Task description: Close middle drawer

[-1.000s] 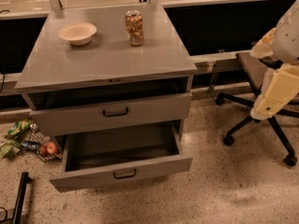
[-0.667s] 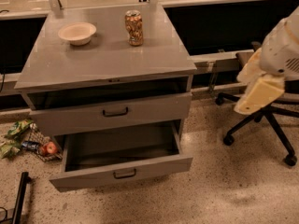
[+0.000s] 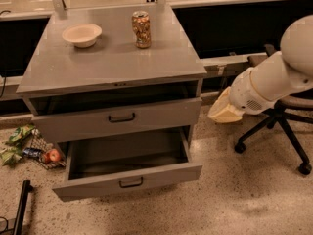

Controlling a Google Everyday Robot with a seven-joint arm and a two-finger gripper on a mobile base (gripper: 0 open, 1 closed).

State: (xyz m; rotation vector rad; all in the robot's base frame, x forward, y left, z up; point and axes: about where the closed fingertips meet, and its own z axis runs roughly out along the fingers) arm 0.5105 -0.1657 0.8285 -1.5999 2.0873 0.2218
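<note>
Grey metal, the middle drawer (image 3: 166, 178) stands pulled far out of the table (image 3: 112, 58), below another drawer (image 3: 161, 112), while the cream tool (image 3: 224, 110) hangs to the right of the table, touching neither drawer; whether it is apart or together cannot be told.

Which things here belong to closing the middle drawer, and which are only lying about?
For the job: middle drawer, pulled out; gripper, right of the cabinet.
Lying about: bowl, can, apple, office chair.
</note>
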